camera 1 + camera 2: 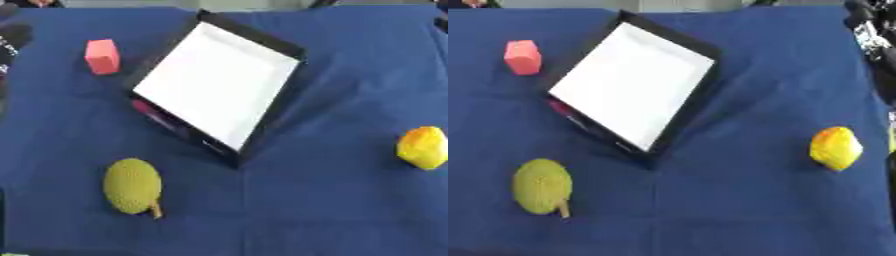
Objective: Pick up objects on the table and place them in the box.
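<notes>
Neither of my hands has hold of anything that I can see, and I cannot tell how far either one is open. All that shows of me is dark arm hardware: a bit of my left arm (pixel 10 42) at the upper left edge and a bit of my right arm (pixel 872 35) at the upper right. No palm or fingers are clear in either view.

The main risks, as I judge them, start with the nearest thing. The bumpy green fruit (pixel 133 186) lies low on the blue cloth (pixel 332 210), well away from my left arm, with a short stem (pixel 156 210) pointing toward me. It is rounded, so a poorly centred grasp could roll it off across the cloth. The yellow fruit (pixel 835 148) sits well below my right arm, on that same side. It is also rounded and close to the table's right edge, so a nudge outward could send it over.

Farther on, the box (pixel 289 95) stands between my two arms, turned at an angle. Its walls are dark, its floor is white and nothing is in it yet. Coming in low with a fruit, I could clip the near corner and slide or turn the box.

The pink block (pixel 102 56) is closest to my left arm, just beside the box's left wall. Reaching for it carelessly could knock it against that wall.
</notes>
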`<control>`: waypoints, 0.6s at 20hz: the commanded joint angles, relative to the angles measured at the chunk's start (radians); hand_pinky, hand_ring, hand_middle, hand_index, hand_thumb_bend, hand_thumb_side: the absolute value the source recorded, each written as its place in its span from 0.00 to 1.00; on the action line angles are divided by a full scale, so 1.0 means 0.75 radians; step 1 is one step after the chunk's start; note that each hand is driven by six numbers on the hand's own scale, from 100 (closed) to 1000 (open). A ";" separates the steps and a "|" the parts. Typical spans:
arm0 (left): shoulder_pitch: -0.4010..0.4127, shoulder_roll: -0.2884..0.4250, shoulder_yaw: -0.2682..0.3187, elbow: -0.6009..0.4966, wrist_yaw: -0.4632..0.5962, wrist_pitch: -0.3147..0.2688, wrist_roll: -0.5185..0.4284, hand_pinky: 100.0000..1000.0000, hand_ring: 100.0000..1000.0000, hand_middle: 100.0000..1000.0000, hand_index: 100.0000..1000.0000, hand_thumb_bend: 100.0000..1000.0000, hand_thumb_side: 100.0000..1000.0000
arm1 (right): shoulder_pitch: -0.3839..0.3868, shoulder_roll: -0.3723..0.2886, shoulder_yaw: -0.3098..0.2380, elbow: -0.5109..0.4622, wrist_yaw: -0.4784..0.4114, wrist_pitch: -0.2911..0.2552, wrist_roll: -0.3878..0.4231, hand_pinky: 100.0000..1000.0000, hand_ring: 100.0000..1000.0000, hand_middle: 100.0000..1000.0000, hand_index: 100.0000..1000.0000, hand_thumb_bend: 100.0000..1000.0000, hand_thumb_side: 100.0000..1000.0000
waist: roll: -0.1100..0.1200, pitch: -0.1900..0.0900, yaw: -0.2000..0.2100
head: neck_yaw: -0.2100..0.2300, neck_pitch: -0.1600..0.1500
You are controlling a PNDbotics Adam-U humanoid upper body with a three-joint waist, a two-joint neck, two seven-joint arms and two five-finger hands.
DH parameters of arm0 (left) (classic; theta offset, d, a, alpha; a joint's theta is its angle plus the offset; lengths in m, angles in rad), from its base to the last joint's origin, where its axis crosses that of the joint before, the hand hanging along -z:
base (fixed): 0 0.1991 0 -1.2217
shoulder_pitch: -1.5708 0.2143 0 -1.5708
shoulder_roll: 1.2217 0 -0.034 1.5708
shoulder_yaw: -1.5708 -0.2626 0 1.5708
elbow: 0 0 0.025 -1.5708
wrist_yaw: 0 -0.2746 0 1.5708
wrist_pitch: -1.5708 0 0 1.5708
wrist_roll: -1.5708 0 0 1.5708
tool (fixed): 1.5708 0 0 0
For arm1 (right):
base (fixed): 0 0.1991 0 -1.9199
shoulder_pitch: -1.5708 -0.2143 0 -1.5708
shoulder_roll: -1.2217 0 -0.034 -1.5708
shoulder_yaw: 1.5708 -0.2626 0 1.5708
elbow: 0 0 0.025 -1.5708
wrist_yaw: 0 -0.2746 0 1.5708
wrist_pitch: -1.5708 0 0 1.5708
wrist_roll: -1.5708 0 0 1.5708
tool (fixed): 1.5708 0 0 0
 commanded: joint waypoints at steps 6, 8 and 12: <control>-0.014 0.043 -0.001 -0.015 0.004 -0.003 0.000 0.88 0.74 0.76 0.70 0.00 0.59 | -0.011 -0.040 -0.009 -0.013 0.002 -0.005 0.007 1.00 1.00 1.00 0.97 0.00 0.41 | -0.020 0.002 0.000 | 0.006 -0.011; -0.014 0.043 -0.001 -0.015 0.003 -0.002 0.002 0.88 0.75 0.76 0.70 0.00 0.59 | -0.011 -0.041 -0.009 -0.012 0.002 -0.006 0.008 1.00 1.00 1.00 0.97 0.00 0.41 | -0.020 0.003 0.000 | 0.006 -0.010; -0.021 0.047 0.002 -0.009 -0.009 -0.006 0.008 0.88 0.75 0.77 0.70 0.00 0.59 | -0.013 -0.043 -0.013 -0.010 0.004 -0.005 0.005 1.00 1.00 1.00 0.97 0.00 0.41 | -0.016 0.005 -0.006 | -0.004 -0.012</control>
